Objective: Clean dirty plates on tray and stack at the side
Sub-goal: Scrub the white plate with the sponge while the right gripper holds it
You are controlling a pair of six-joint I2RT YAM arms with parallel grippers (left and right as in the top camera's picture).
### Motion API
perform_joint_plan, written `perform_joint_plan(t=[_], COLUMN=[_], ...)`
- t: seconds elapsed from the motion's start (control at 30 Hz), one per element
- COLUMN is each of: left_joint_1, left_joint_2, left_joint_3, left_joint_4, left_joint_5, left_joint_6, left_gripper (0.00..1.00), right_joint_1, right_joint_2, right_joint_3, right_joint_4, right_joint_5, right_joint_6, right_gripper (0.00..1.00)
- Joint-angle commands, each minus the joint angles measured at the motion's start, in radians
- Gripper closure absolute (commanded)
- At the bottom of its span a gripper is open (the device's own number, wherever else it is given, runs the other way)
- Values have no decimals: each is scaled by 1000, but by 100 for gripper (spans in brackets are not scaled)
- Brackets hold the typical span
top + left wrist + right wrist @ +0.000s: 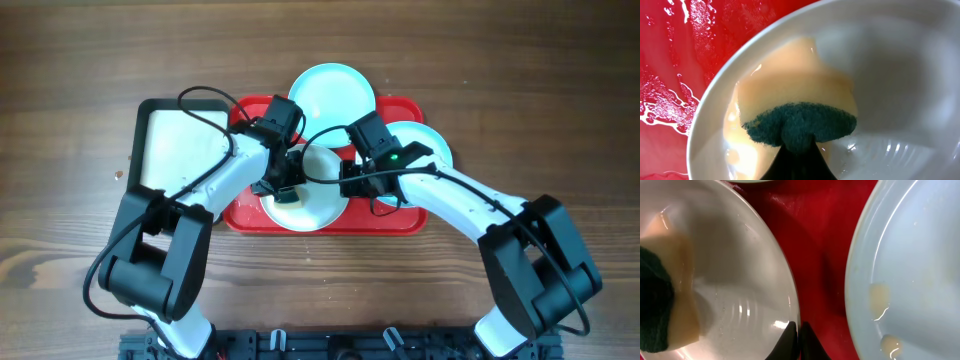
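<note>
Currently left gripper [797, 150] clenched on sponge [795, 90], pressed into white plate [900, 75] on red tray [670, 60]; right gripper [799, 332] pinches that plate's rim. Risk: tray looks wet, thin pinch; hard scrubbing could skid it into pale blue plate [910, 255] just beside

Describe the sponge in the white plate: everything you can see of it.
The sponge is soft pale-orange foam backed with a dark green scouring pad. It looks wet and bent, its foam pressed against the white plate's floor near the rim. The left claw is shut on it, pinching the green pad's middle. The plate sits on the red tray.
</note>
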Motion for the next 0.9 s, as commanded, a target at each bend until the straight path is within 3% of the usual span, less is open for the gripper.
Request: perform_joint_plan(t=[0.0, 0.33, 0.6, 0.87], left_joint_1=[-11, -12, -12, 5], left_joint_2=[46, 46, 46, -27], left_joint_3=[-13, -60, -77, -45], left_joint_4=[-17, 33, 122, 167], left_joint_5=[27, 90, 335, 389], left_joint_6=[-18, -34, -43, -39], left_gripper=[96, 96, 96, 96], right_joint_1=[27, 27, 27, 27], right_joint_2=[23, 23, 23, 23], right_joint_3=[-4, -4, -4, -4], right_joint_4=[20, 17, 17, 17], right_joint_5=[-39, -40, -40, -40], right_joint_6=[11, 11, 10, 11], right_gripper=[96, 96, 96, 96])
